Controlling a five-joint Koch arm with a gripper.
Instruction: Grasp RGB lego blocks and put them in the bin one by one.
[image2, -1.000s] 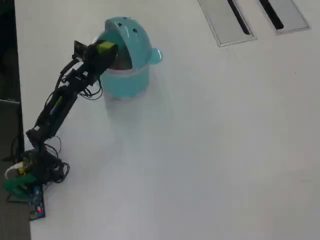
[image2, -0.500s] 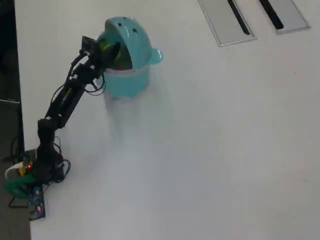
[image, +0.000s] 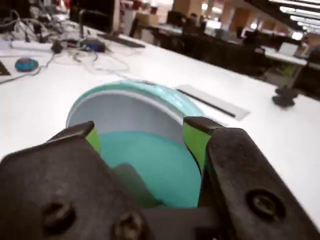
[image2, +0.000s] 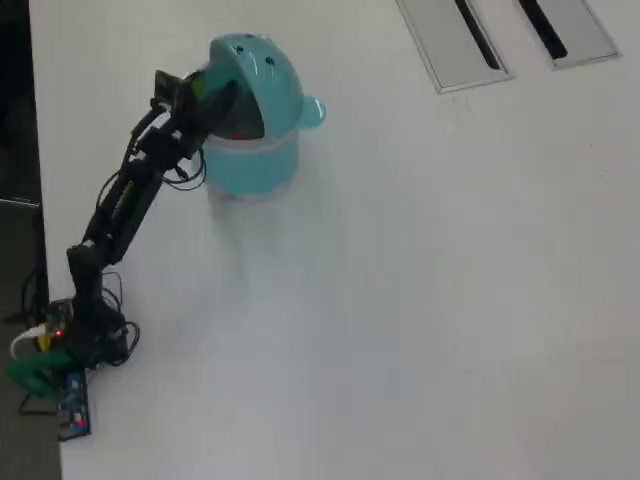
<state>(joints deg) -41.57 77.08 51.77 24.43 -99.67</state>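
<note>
Gripper (image: 142, 137) sits right at the mouth of the teal bin (image: 150, 165), jaws part open with nothing between them; green pads on the inner faces of both fingers (image: 196, 140) show in the wrist view; through the gap only the bin's teal inside and the pale underside of its raised lid (image: 127, 112) are visible; no block can be made out there. In the overhead view the arm (image2: 125, 205) reaches from its base at lower left of the white table (image2: 420, 300) up to the bin (image2: 250, 165), gripper (image2: 218, 100) tucked under the flipped-up domed lid (image2: 262, 65); dot eyes on the lid, small knob (image2: 312, 110) on the bin's right side; a reddish spot (image2: 235, 133) shows inside the opening, too small to say if it is the red block; grey slotted panels (image2: 455, 45) lie at the table's top edge, well apart from the bin.
</note>
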